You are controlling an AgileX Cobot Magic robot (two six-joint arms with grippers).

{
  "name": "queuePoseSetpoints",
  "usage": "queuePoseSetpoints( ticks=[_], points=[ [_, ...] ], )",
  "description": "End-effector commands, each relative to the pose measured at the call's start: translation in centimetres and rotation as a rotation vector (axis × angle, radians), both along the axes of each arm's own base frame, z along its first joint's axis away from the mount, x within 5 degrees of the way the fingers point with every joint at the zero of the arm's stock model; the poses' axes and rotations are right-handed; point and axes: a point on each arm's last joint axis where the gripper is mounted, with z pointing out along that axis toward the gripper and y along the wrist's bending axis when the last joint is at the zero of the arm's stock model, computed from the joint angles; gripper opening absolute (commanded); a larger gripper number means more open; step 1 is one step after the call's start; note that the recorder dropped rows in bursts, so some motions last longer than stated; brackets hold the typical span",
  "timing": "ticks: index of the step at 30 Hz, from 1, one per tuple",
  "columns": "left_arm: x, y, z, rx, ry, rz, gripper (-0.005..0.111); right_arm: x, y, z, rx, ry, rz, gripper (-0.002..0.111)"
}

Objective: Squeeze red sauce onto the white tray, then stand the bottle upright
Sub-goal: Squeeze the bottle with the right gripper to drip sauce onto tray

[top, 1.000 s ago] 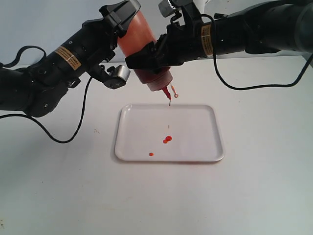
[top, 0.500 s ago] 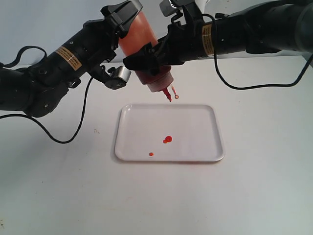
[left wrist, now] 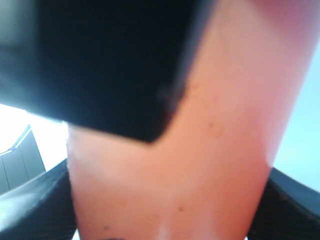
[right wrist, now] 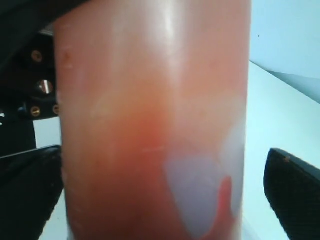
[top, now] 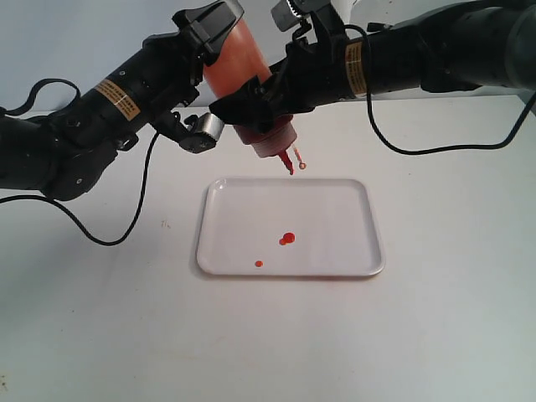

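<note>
The bottle hangs upside down and tilted, its red nozzle just above the far rim of the white tray. A small tethered cap dangles beside the nozzle. My left gripper is shut on the bottle's raised base. My right gripper surrounds the lower body. In the right wrist view one finger stands apart from the bottle, the other touches it. On the tray lie a red sauce blob and a tinier dot. The bottle fills the left wrist view.
Both black arms cross above the far half of the white table. A black cable hangs in a loop from the left arm. Another cable hangs behind the tray at the right.
The thin drip from the nozzle has stopped. The right gripper's fingers spread slightly on the bottle. The blob on the tray looks a touch bigger.
</note>
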Motion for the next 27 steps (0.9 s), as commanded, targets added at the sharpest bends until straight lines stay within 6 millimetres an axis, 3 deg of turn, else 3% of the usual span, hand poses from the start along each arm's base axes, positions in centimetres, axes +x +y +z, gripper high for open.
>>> queuePoseSetpoints(
  ticks=[1, 6, 8, 10, 12, 13, 14, 27],
  points=[
    [-0.11, -0.11, 0.94, -0.053, -0.035, -0.009, 0.000, 0.21, -0.11, 0.61, -0.010, -0.036, -0.027, 0.103],
    [-0.11, -0.11, 0.94, -0.053, -0.035, -0.009, 0.000, 0.39, -0.21, 0.58, -0.017, -0.043, -0.047, 0.102],
    [-0.11, -0.11, 0.94, -0.053, -0.035, -0.009, 0.000, 0.39, -0.21, 0.58, -0.017, -0.043, -0.047, 0.091],
    [-0.11, -0.11, 0.95, -0.055, -0.034, -0.010, 0.000, 0.39, -0.21, 0.58, -0.017, -0.043, -0.047, 0.071],
    [-0.11, -0.11, 0.95, -0.057, -0.033, -0.010, 0.000, 0.41, -0.20, 0.49, -0.022, -0.050, -0.043, 0.039],
    [-0.11, -0.11, 0.95, -0.057, -0.033, -0.010, 0.000, 0.43, -0.21, 0.49, -0.030, -0.066, -0.038, 0.009],
    [-0.11, -0.11, 0.95, -0.057, -0.033, -0.010, 0.000, 0.45, -0.22, 0.49, -0.035, -0.075, -0.036, 0.000],
    [-0.10, -0.11, 0.93, -0.056, -0.032, -0.010, 0.000, 0.19, -0.08, 0.52, -0.023, -0.064, -0.007, 0.000]
  ],
)
